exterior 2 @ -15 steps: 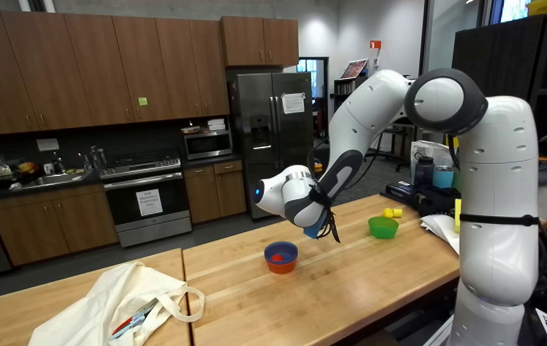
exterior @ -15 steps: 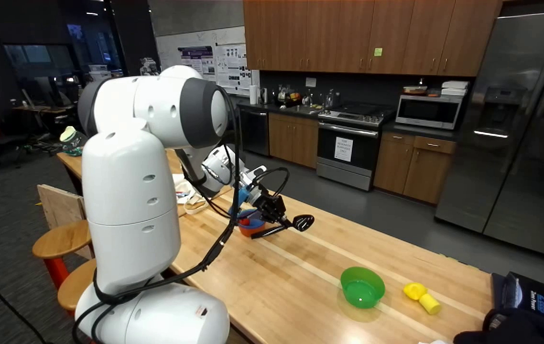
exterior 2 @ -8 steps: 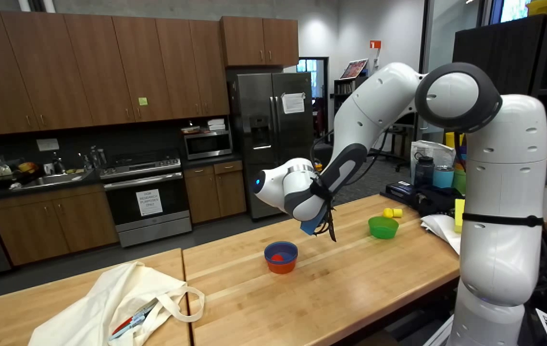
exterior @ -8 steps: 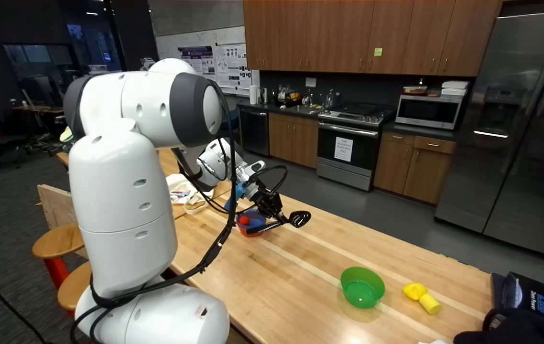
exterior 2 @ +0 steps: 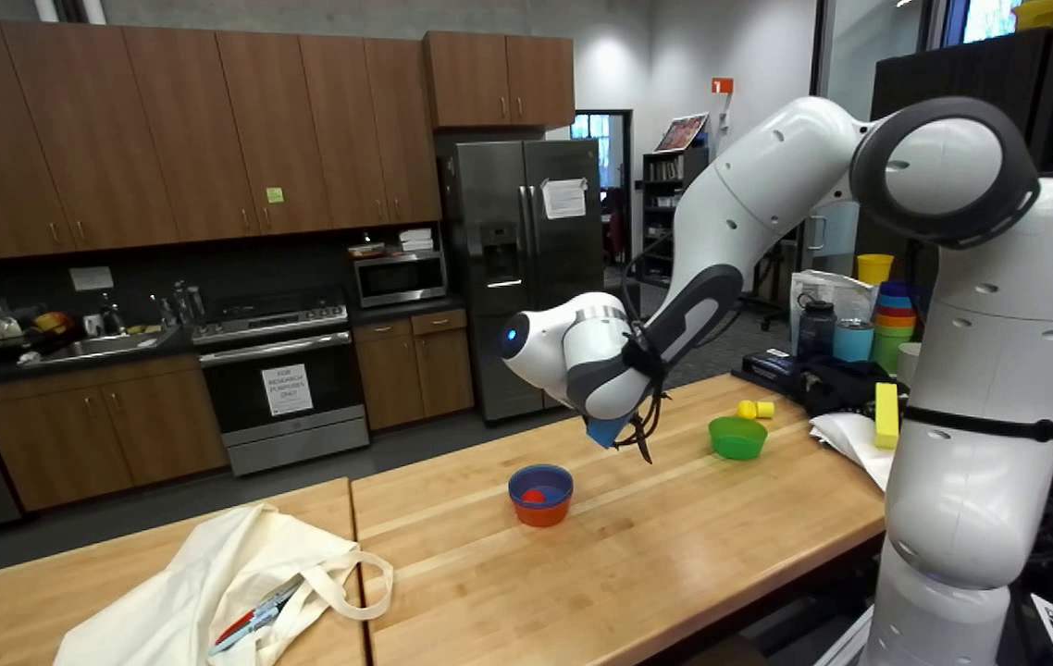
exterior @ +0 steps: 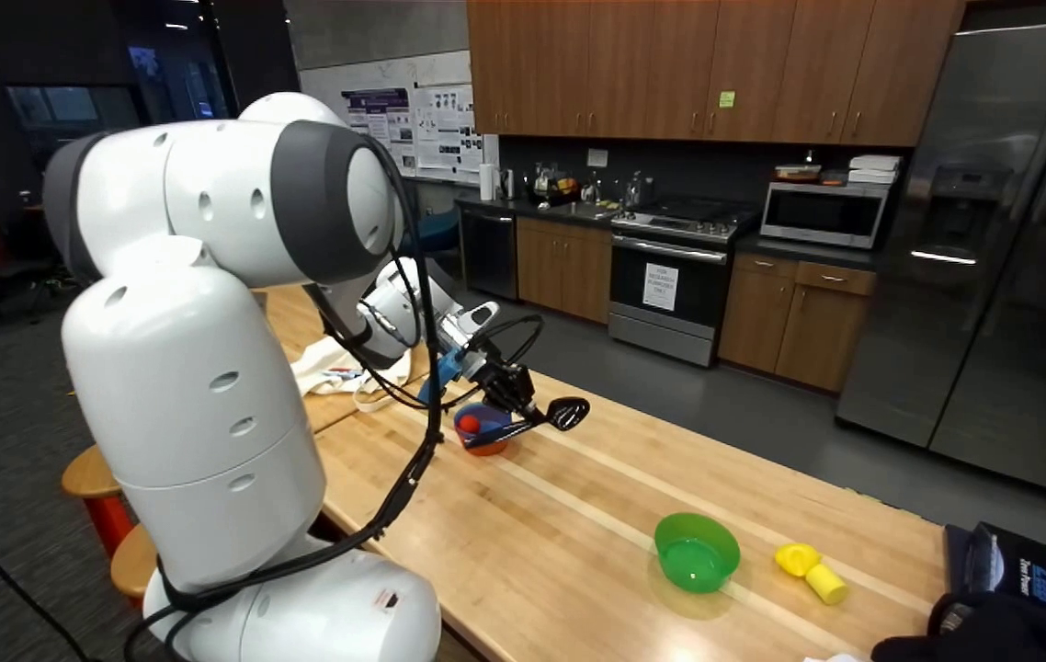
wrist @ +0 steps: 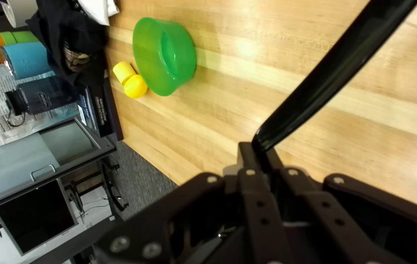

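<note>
In an ext. view: cream tote [exterior: 321,368] at L; red ball [exterior: 469,424] in blue bowl [exterior: 495,418], nested in orange bowl [exterior: 490,450] on wood tbl [exterior: 541,542]; blk utensil [exterior: 516,429] held above tbl, handle end overlapping bowls in this view, head pointing R; gripper [wrist: 261,156] clamped on utensil's handle per wrist view; green bowl [exterior: 696,553] upright, well apart; yellow lump [exterior: 797,559] + yellow cyl. [exterior: 826,584] near it; dark box [exterior: 1028,570] far R.
</note>
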Controlling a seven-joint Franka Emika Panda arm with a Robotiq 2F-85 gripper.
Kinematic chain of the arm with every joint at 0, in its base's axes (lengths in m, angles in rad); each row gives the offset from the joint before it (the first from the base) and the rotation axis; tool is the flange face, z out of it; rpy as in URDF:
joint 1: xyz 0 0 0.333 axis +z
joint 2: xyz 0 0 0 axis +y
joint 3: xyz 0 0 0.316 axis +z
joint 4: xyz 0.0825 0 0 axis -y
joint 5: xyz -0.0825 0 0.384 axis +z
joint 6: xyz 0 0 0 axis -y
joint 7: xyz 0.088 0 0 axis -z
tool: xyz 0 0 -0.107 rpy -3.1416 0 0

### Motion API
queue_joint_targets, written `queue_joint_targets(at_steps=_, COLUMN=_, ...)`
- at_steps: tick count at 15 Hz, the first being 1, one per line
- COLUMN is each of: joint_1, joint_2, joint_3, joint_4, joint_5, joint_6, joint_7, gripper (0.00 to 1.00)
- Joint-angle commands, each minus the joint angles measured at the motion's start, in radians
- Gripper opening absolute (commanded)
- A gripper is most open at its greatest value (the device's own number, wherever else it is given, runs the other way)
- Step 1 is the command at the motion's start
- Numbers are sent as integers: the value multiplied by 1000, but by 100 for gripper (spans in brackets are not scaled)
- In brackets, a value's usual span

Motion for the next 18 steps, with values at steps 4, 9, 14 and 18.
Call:
queue_joint_targets(at_steps=4, joint_1=21, joint_2=-50, joint_3=55, joint_4=-94, joint_5=50, joint_6=65, joint_7=-184, gripper=2)
queue_joint_targets(at_steps=9, joint_1=26, joint_2=-19, joint_3=71, joint_4=-78, joint_5=101, joint_6=45, joint_7=-333, gripper=2)
queue_joint_targets(at_steps=14, joint_1=30, joint_2=-5, joint_3=78, joint_4=-68, joint_5=98, joint_6=24, joint_7=-445, gripper=2)
queue_joint_targets(at_steps=18, joint_1=34, joint_2=22, joint_3=90, joint_4=-49, joint_5=71, joint_6=-41, joint_7=-508, gripper=2)
